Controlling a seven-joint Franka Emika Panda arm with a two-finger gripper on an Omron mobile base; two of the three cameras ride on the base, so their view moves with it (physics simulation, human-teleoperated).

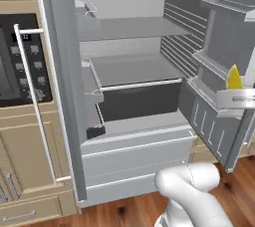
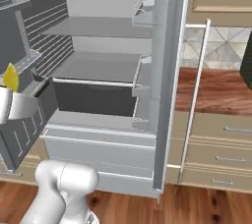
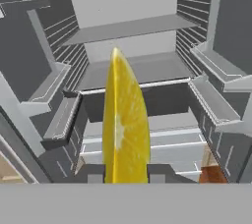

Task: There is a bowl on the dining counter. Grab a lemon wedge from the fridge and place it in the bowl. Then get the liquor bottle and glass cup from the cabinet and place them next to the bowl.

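Observation:
A yellow lemon wedge (image 3: 125,120) stands upright between my gripper's (image 3: 126,174) two dark fingertips (image 3: 96,173), which are shut on it. From the left base camera the lemon wedge (image 1: 233,77) and gripper (image 1: 234,91) sit at the right edge, in front of the fridge's right door. From the right base camera the lemon wedge (image 2: 11,77) and gripper (image 2: 9,93) are at the left edge. The open fridge (image 1: 129,71) faces me with bare grey shelves. The bowl, liquor bottle and glass cup are out of view.
Both fridge doors are swung open: one door (image 1: 60,81) stands to the left and the other door (image 1: 219,71), with racks, to the right. A built-in oven (image 1: 20,61) is left of the fridge. A wooden counter (image 2: 216,90) over drawers lies to the right, with a dark object (image 2: 247,66) at its edge.

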